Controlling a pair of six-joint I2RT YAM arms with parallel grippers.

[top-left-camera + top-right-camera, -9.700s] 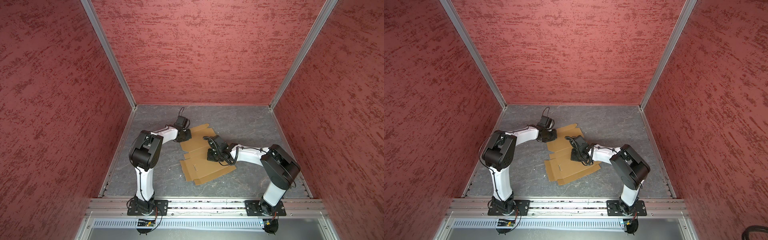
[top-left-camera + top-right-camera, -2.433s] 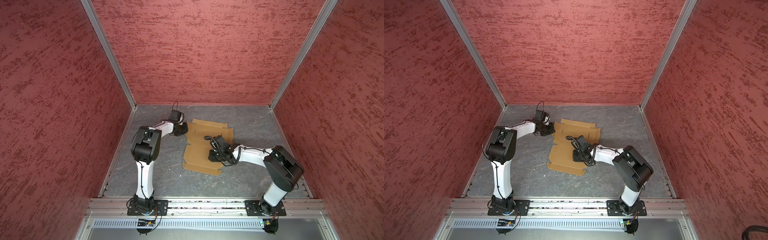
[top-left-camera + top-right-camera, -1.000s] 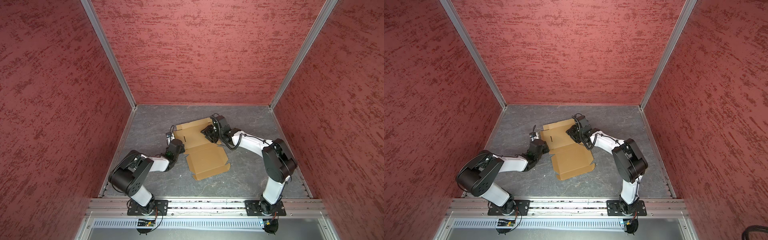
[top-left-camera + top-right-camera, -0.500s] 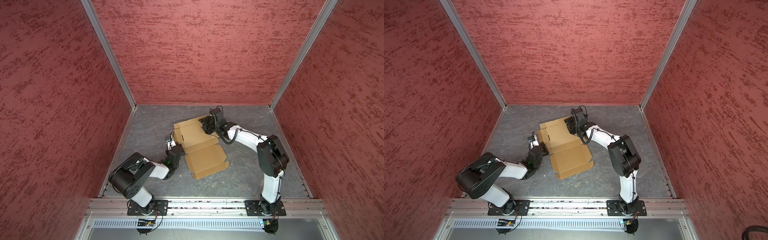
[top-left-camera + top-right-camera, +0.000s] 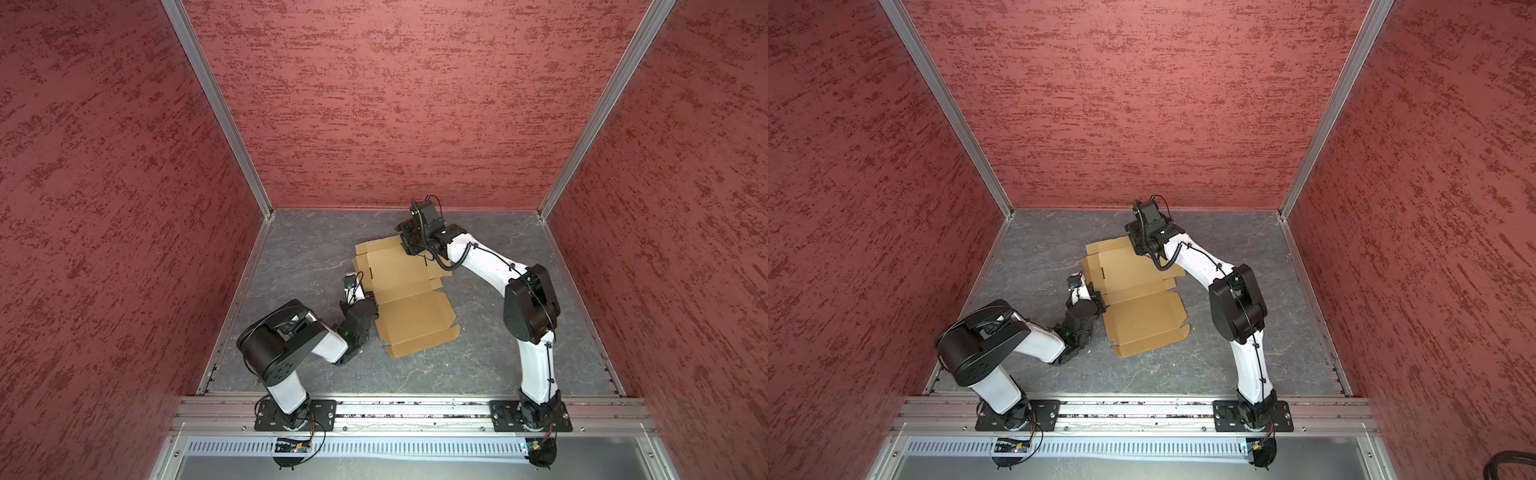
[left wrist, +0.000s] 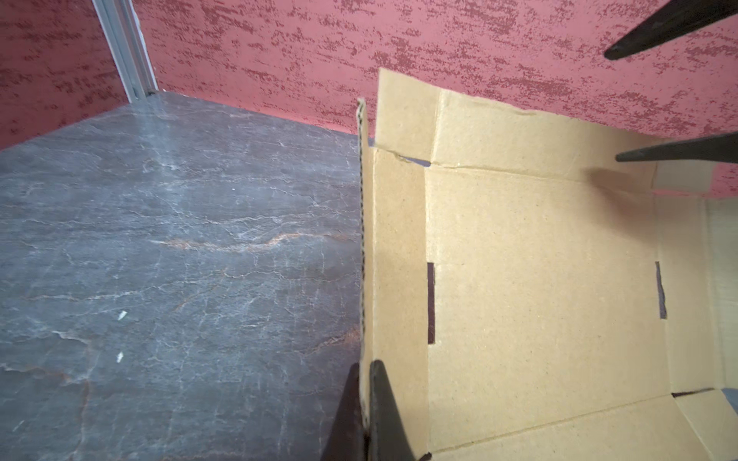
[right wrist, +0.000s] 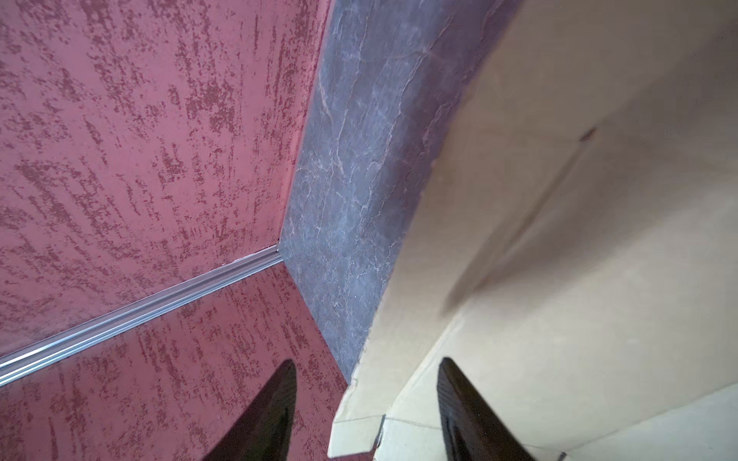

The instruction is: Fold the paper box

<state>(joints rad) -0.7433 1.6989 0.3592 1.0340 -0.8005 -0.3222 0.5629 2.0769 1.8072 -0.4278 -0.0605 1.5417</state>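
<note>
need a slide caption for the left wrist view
Folding the paper box: left gripper pinches its raised side flap, right gripper open at the far corner

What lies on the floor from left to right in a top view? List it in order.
left arm's elbow → left gripper, shut on the box's left flap → paper box → right arm's elbow. The right gripper, open, overlaps the box's far corner, so it is left out.

Grey stone-patterned floor [image 5: 478, 365], red textured walls [image 5: 395, 104], aluminium corner posts [image 5: 215, 104].
</note>
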